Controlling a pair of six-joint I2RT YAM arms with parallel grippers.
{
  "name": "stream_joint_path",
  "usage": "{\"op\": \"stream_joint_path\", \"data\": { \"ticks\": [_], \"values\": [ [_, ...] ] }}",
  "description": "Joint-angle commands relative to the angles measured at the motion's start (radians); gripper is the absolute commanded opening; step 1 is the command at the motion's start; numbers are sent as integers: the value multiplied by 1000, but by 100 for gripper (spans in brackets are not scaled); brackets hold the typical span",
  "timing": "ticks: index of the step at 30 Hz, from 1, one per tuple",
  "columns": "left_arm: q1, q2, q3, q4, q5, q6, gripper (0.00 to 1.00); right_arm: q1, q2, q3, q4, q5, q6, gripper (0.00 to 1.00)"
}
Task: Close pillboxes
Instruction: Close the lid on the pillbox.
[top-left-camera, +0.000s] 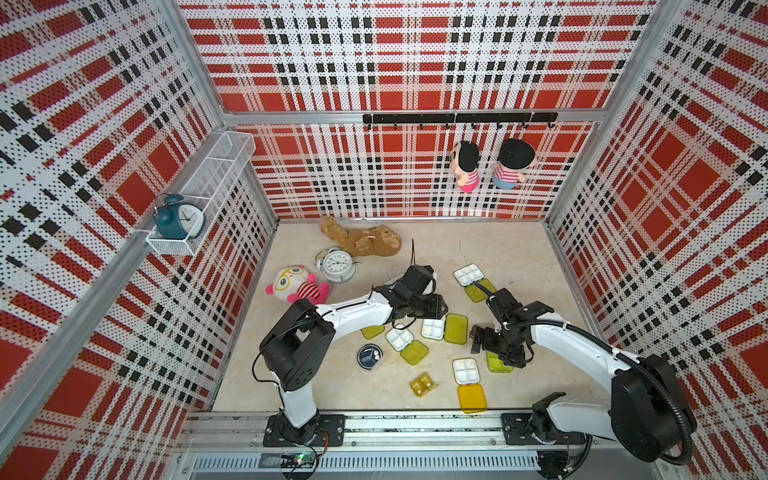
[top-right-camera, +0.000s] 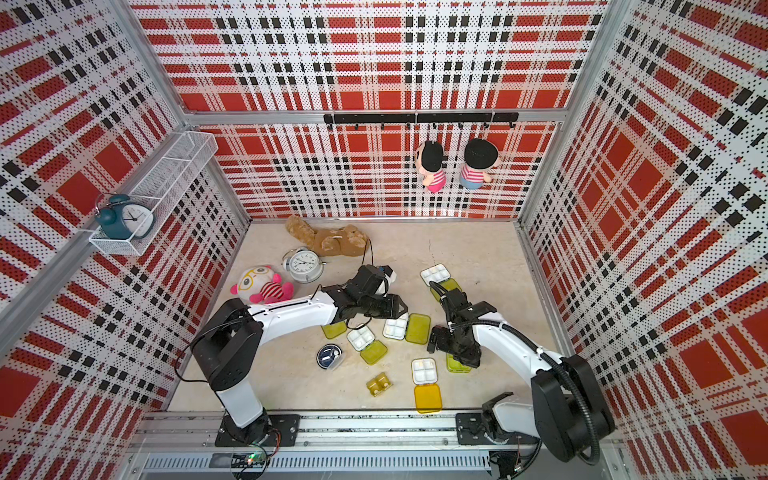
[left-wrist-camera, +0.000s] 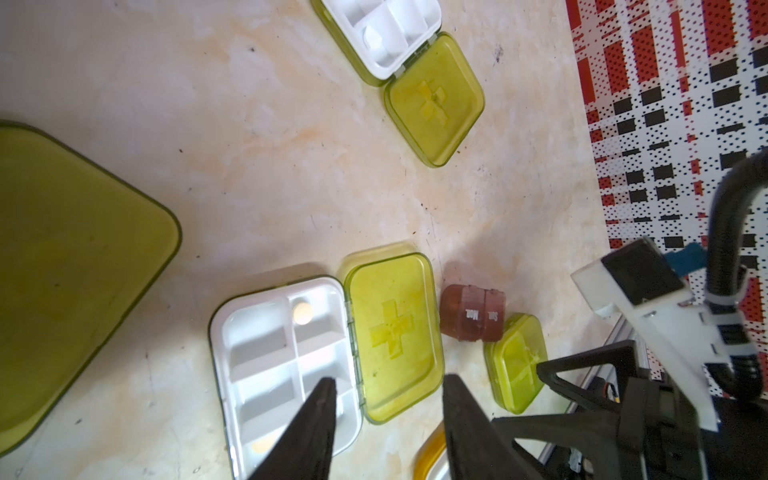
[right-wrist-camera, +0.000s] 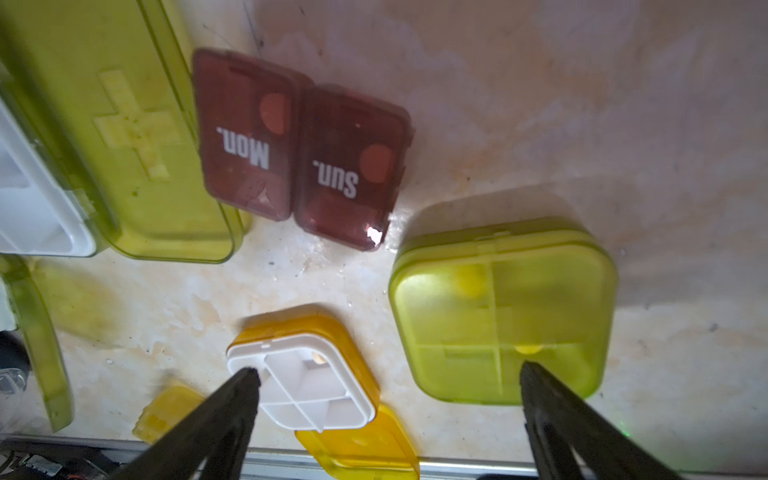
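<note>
Pillboxes (top-left-camera: 432, 328) below: left end effector (left-wrist-camera: 386, 384) down-tilted, half-spread, empty; right end effector (right-wrist-camera: 388, 368) likewise, wide, empty.

Bright, even feeds; wrist views go soft up close.
In both top views I see the walls (top-left-camera: 83, 166) bowing at the edges. Shadows on the surface (right-wrist-camera: 540, 104) are faint and soft. Glare spots the brown box (right-wrist-camera: 374, 236); the near green lid (left-wrist-camera: 62, 270) is blurred.

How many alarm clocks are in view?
2. A teal alarm clock stands in the wire basket; a white alarm clock sits on the floor beside the brown plush toy. Others may be hidden.
</note>
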Motion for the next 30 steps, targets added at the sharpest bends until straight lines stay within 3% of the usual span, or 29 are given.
{"op": "stream_joint_path", "data": {
  "ticks": [1,20,30],
  "values": [
    [4,12,42,9,-9,-3,45,-11,8,3,93,14,-41,100],
    [-3,49,103,3,-16,-13,46,-31,-35,63,74,-7,-99,100],
    [49,92,202,-20,23,-17,46,-154,-93,198,87,-144,-70,100]
  ]
}}
